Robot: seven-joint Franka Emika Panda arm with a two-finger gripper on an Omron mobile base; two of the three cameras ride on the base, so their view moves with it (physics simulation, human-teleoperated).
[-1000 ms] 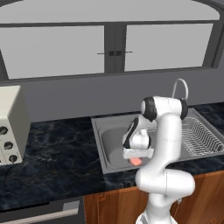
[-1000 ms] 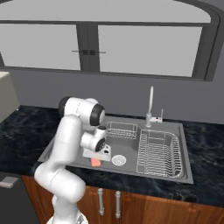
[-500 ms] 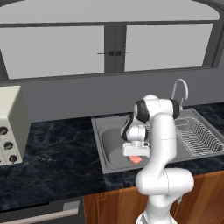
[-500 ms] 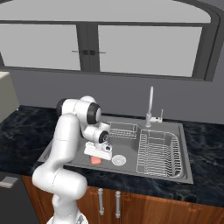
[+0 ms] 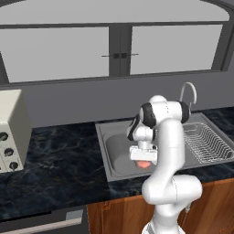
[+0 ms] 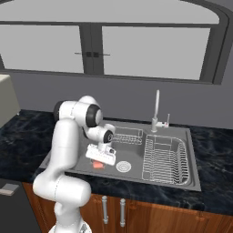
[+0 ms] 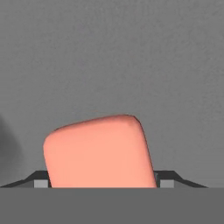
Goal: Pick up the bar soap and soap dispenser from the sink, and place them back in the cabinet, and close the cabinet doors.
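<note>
The salmon-orange bar soap (image 7: 98,153) sits between my two fingertips and fills the gap from one to the other. My gripper (image 7: 103,181) is shut on it, low in the left basin of the grey sink (image 5: 118,153). From the base views the bar soap (image 5: 143,164) (image 6: 97,165) pokes out just under the hand, and the gripper (image 5: 143,160) (image 6: 100,159) points down at the sink (image 6: 134,157) floor. The soap dispenser is out of view.
A wire dish rack (image 5: 205,144) (image 6: 164,159) fills the sink's right half, with the curved faucet (image 5: 189,92) (image 6: 156,109) behind. A round drain (image 6: 123,166) lies beside the hand. A cream appliance (image 5: 10,132) stands on the dark counter at left. Grey cabinet doors span the back wall.
The jaws have narrowed onto the bar soap. The hand has shifted slightly over the sink floor with the soap under it.
</note>
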